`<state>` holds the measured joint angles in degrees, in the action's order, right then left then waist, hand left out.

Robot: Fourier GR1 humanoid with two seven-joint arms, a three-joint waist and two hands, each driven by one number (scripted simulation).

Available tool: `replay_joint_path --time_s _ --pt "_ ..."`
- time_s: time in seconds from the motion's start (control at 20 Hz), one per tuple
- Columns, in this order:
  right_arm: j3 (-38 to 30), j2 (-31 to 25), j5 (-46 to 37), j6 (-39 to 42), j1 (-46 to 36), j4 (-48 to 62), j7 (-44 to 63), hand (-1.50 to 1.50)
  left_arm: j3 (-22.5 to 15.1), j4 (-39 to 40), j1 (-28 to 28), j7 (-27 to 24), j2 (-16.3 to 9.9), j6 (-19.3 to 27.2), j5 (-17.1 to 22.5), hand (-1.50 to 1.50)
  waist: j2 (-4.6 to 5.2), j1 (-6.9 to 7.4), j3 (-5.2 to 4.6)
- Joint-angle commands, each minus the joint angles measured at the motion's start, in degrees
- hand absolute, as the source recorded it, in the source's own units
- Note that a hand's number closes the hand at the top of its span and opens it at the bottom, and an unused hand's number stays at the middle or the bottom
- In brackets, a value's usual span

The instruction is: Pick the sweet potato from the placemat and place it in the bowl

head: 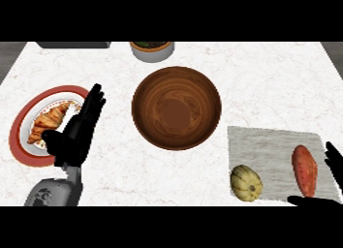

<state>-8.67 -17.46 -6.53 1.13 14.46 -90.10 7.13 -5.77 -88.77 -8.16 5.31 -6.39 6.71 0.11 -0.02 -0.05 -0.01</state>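
Here, wooden bowl (177, 107) holding nothing; sweet potato (304, 170) on placemat (271, 145) beside open, empty right hand (336, 170); left hand (80, 127) open, empty

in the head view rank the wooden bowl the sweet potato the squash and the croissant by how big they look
1. wooden bowl, clearly largest
2. sweet potato and croissant, similar in length, too close to rank
3. squash, smallest

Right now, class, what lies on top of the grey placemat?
On the placemat lie the sweet potato and a pale squash at its lower left corner. The right hand covers its right edge.
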Motion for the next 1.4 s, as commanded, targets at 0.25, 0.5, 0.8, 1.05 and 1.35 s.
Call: replay_joint_path --time_s 0.25,0.5,0.8,1.05,1.35 --pt "-0.79 0.89 -4.82 1.72 -5.09 12.04 -5.16 -1.5 3.25 -0.13 0.07 0.11 -0.96 -2.89 0.05 0.0 0.01 0.01 0.02" --pt "3.08 -2.46 -9.46 5.28 -5.72 11.49 -8.13 1.5 2.34 -0.78 0.51 0.2 0.13 -2.97 0.11 0.0 0.0 0.29 0.03" --pt "4.8 0.85 -12.56 2.93 -4.33 9.81 -12.01 1.5 -0.16 -3.84 4.09 -0.77 2.29 -1.31 -2.99 0.0 -0.05 0.03 0.01" --pt "4.91 2.91 -12.18 2.46 -6.64 13.34 -14.61 1.5 3.4 -2.32 0.74 1.81 0.32 -3.6 -0.15 0.0 -0.02 0.13 0.02" --pt "29.53 3.61 -17.42 19.16 -11.05 0.88 -26.17 1.5 0.21 0.55 -1.53 0.02 2.17 -3.41 -2.03 0.0 -0.3 5.14 -0.05"
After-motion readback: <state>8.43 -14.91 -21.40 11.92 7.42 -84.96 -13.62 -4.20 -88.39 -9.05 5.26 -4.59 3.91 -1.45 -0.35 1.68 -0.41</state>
